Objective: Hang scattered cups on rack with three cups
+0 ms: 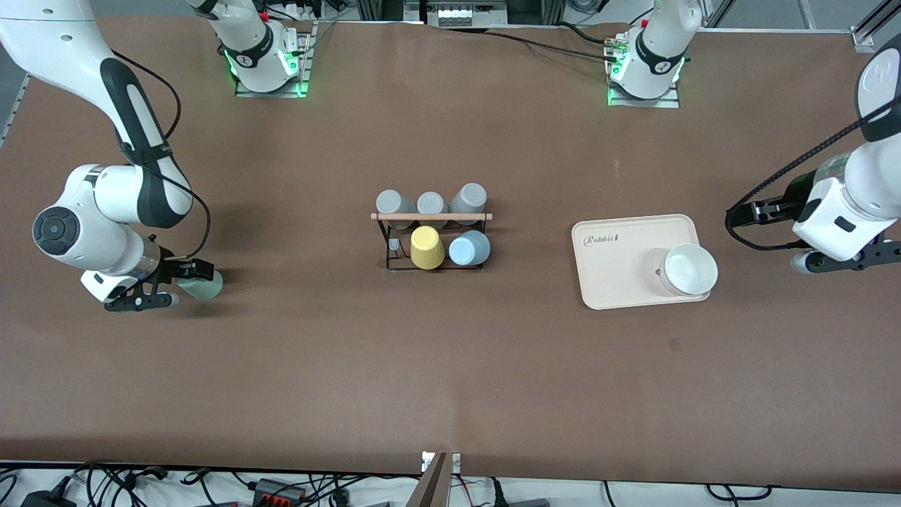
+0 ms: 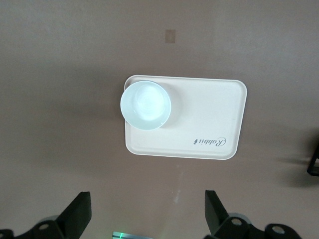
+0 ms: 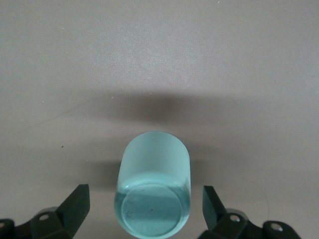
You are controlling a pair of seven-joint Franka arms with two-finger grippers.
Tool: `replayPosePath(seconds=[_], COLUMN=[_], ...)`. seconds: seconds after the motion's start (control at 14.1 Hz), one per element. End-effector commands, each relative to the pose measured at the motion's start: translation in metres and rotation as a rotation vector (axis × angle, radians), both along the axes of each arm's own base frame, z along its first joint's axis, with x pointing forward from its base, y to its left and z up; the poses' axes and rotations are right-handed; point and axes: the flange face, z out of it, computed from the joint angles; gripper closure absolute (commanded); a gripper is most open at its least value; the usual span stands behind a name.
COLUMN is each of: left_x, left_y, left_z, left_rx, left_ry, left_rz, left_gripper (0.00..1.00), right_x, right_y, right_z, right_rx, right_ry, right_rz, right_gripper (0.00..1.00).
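The pale mint green cup [image 1: 205, 285] lies on its side on the table at the right arm's end. My right gripper [image 1: 184, 284] is open with a finger on each side of it, and gaps show on both sides. In the right wrist view the cup's [image 3: 153, 191] base faces the gripper [image 3: 145, 195]. The light blue cup [image 1: 469, 248] sits on the black rack [image 1: 431, 217] at the table's middle, beside the yellow cup [image 1: 427, 247]. My left gripper [image 1: 852, 259] is open and empty, moving over the table at the left arm's end [image 2: 147, 198].
Three grey cups [image 1: 431, 204] fill the rack's row farther from the front camera. One short peg [image 1: 394, 244] stands bare beside the yellow cup. A cream tray [image 1: 619, 260] holds a white bowl [image 1: 690, 270] between the rack and my left gripper; both show in the left wrist view [image 2: 209, 114].
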Motion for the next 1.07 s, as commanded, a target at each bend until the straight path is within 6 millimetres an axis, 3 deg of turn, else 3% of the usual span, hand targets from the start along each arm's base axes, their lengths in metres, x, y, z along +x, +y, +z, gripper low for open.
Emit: replayPosePath(seconds=[0.0, 0.14, 0.21, 0.5, 0.85, 0.99], left_x=[-0.040, -0.060, -0.055, -0.056, -0.045, -0.041], left_y=[-0.009, -0.012, -0.011, -0.020, -0.015, -0.015], left_z=[0.001, -0.006, 0.001, 0.020, 0.029, 0.031], left_rx=[0.034, 0.046, 0.042, 0.061, 0.054, 0.039], left_ry=[-0.046, -0.059, -0.073, -0.041, -0.074, -0.102], left_rz=[-0.045, -0.051, -0.062, -0.051, -0.013, -0.043], left_gripper=[0.00, 0.00, 0.00, 0.00, 0.00, 0.00], right_x=[-0.003, -0.004, -0.004, -0.002, 0.027, 0.034], right_y=[-0.004, -0.004, -0.004, 0.003, 0.059, 0.100], right_z=[-0.001, -0.001, -0.001, 0.008, 0.082, 0.115], right_rx=[-0.004, -0.003, -0.003, -0.003, -0.006, -0.011], right_ry=[-0.006, -0.002, -0.001, -0.001, 0.014, 0.033], right_rz=[0.034, 0.043, 0.043, 0.054, 0.030, 0.003], right_gripper=[0.23, 0.50, 0.58, 0.71, 0.76, 0.76])
